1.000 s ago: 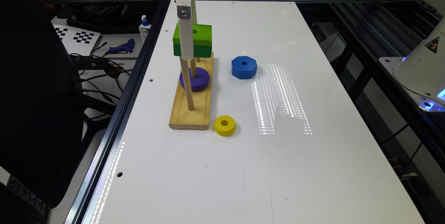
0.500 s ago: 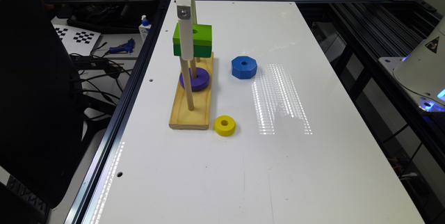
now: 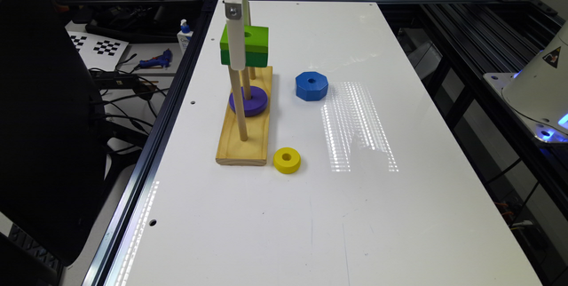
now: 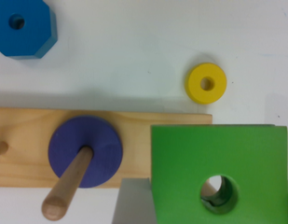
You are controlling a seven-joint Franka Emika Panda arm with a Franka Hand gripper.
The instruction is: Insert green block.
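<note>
I see the gripper (image 3: 239, 48) holding the green block (image 3: 254, 46) up in the air above the wooden base (image 3: 246, 137), its white finger (image 3: 235, 37) pressed flat against the block's near side; the wrist view shows a grey finger surface against the block's edge, so it is pinching the block. The block rides level, lime half up and darker half down, and in the wrist view I look straight down through its round centre hole (image 4: 219, 194), where a bit of pale wood shows inside. Three wooden pegs stand on the base: the nearest peg (image 3: 238, 104) comes down from under the block, the middle peg (image 3: 245, 82) carries the purple ring (image 3: 248, 101) lying flat on the base, and the far peg (image 3: 251, 72) rises bare behind the block. From here I cannot tell whether the block is already threaded on a peg tip or just above it. On the white table (image 3: 337, 215), to the exterior view's right of the base, the blue octagonal piece (image 3: 311, 85) sits apart from the board, and the yellow ring (image 3: 286, 160) lies just beside the base's near corner. Past the table's left edge I make out a checkerboard sheet (image 3: 98, 47), a small white bottle (image 3: 184, 37) and tangled cables (image 3: 120, 99).
</note>
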